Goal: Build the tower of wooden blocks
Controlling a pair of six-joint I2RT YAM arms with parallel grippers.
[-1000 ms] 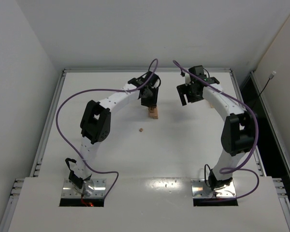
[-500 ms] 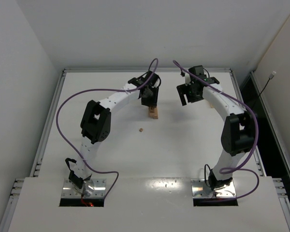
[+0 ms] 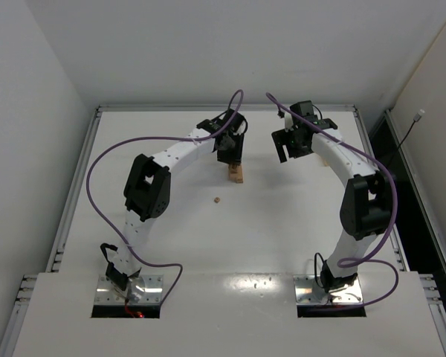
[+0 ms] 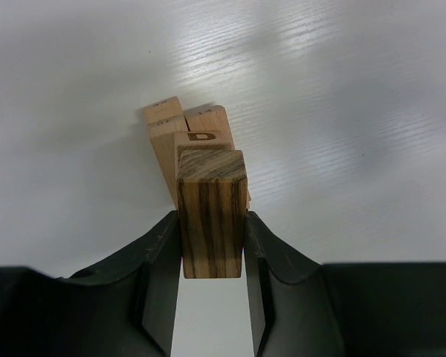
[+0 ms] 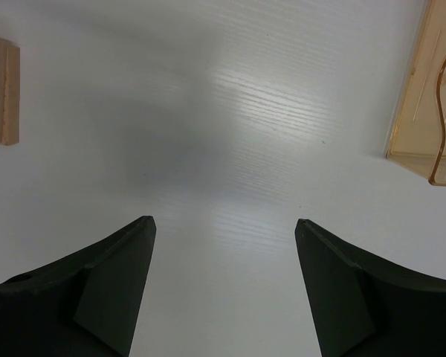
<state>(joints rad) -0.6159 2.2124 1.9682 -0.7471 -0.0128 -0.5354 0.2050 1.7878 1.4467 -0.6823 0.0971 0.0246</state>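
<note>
Light-tan wood marks the tower [image 3: 237, 176], a small stack far out on the white table [image 3: 171, 245], directly under the left gripper [image 3: 231, 162]. The right gripper [image 3: 288, 146] hangs near it, probably kept clear of the placement. From the left wrist, the jaws are clamped on a striped-grain wood block [image 4: 212, 216], seen end-on and poised over the stack as if to line up with it. From the right wrist, the jaws stand wide apart and empty, with a translucent tan tray [image 5: 431, 89] off to the right.
</note>
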